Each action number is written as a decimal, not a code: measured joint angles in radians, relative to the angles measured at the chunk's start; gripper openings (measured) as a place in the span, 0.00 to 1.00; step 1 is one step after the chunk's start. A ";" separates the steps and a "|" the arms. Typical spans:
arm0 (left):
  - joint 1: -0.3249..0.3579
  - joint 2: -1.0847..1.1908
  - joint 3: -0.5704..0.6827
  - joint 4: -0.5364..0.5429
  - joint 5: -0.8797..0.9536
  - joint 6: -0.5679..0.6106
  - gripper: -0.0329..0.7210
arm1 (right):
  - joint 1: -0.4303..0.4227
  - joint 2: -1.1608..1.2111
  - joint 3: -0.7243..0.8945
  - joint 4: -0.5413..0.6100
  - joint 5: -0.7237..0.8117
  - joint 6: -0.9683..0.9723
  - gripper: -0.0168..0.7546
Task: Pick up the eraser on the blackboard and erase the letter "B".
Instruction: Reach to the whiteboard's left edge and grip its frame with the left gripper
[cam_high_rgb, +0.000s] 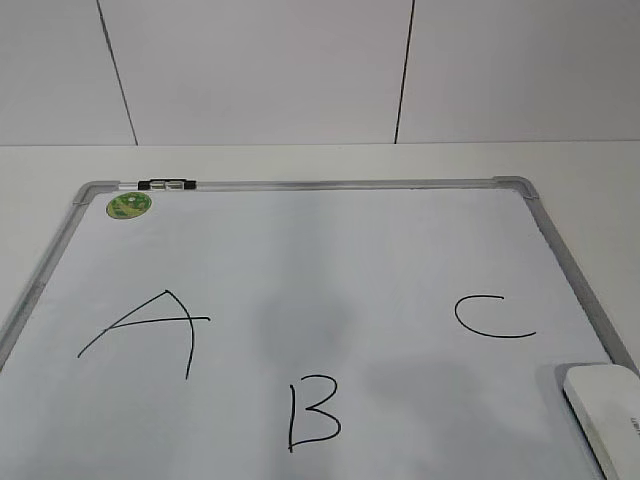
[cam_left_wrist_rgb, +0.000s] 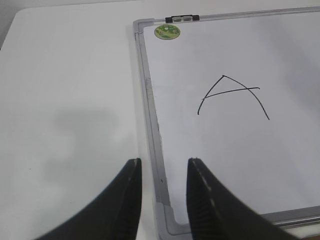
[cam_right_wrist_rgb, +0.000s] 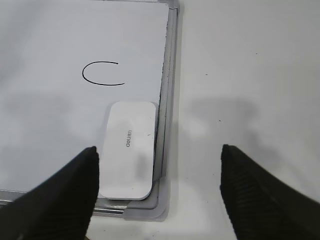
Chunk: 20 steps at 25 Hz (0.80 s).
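The blackboard (cam_high_rgb: 330, 260) is a white dry-erase board with a grey frame, lying flat on the table. The black letter "B" (cam_high_rgb: 312, 413) is drawn near its front middle. The white eraser (cam_high_rgb: 607, 412) lies in the board's front right corner; in the right wrist view it (cam_right_wrist_rgb: 129, 150) lies flat against the frame. My right gripper (cam_right_wrist_rgb: 159, 157) is open wide above that corner, and the eraser lies just inside its left finger. My left gripper (cam_left_wrist_rgb: 164, 170) is open and empty above the board's front left corner. Neither gripper shows in the exterior view.
A black "A" (cam_high_rgb: 145, 332) is drawn at the left and a black "C" (cam_high_rgb: 490, 317) at the right of the board. A green sticker (cam_high_rgb: 129, 205) and a small black-and-silver clip (cam_high_rgb: 168, 185) sit at the far left corner. White table (cam_left_wrist_rgb: 65, 100) surrounds the board.
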<state>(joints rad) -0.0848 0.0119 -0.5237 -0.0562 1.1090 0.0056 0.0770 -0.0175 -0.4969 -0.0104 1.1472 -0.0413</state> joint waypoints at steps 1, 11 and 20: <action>0.000 0.000 0.000 0.000 0.000 0.000 0.35 | 0.000 0.000 0.000 0.000 0.000 0.000 0.78; 0.000 0.000 0.000 0.000 0.000 0.000 0.35 | 0.000 0.000 0.000 0.000 0.000 0.000 0.78; 0.000 0.000 0.000 0.000 0.000 0.000 0.36 | 0.000 0.000 0.000 0.000 0.000 0.000 0.78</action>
<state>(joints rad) -0.0848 0.0119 -0.5237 -0.0562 1.1090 0.0056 0.0770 -0.0175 -0.4969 -0.0104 1.1472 -0.0413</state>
